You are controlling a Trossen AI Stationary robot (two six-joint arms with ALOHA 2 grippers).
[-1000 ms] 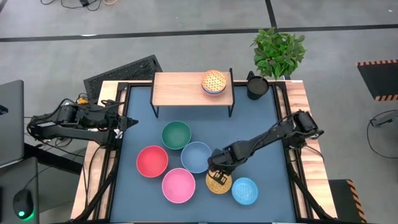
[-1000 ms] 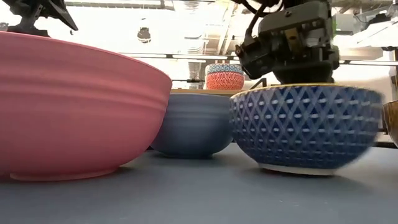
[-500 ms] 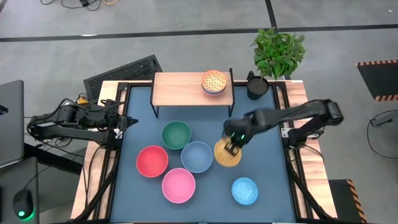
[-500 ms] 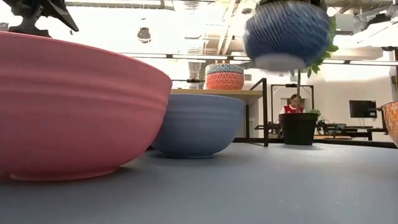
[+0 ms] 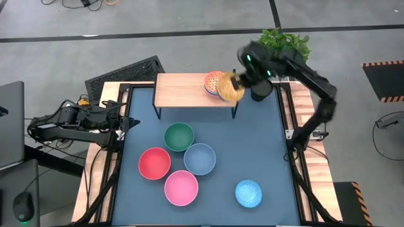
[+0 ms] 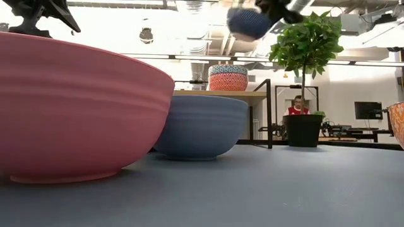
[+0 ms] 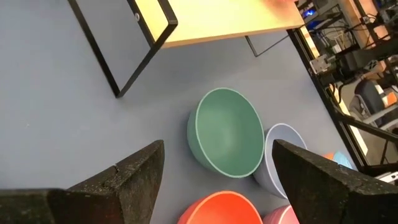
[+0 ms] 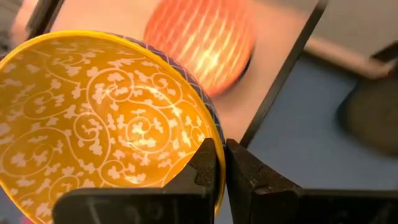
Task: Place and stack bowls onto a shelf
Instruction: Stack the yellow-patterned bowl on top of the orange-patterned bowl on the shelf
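My right gripper (image 5: pixel 236 82) is shut on the small yellow bowl (image 5: pixel 230 88), which hangs in the air over the right end of the light-wood shelf (image 5: pixel 186 90). The bowl's blue-patterned outside (image 6: pixel 249 21) shows high in the low view. Just left of it, the orange bowl (image 5: pixel 214 82) sits nested in another small bowl on the shelf. On the table rest the green bowl (image 5: pixel 179 137), red bowl (image 5: pixel 154 163), pink bowl (image 5: pixel 182 187), grey-blue bowl (image 5: pixel 199 159) and bright blue bowl (image 5: pixel 249 193). My left gripper (image 7: pixel 217 152) waits open at the table's left edge. My right gripper pinches the yellow bowl's rim (image 8: pixel 216 138), one finger (image 8: pixel 207 167) inside the bowl and the other (image 8: pixel 244 171) outside its wall. The bowl is lifted clear of table and shelf, and it sits tilted in the hold.
A plant in a black pot stands just right of the shelf, close to my right arm. The shelf's left half is bare wood. Open blue table lies between the shelf and the bowls.
My right gripper has lifted the yellow bowl off the table beside the bright blue bowl. It has carried it up and toward the far edge, to above the shelf's right end. The other bowls and my left arm have stayed put.
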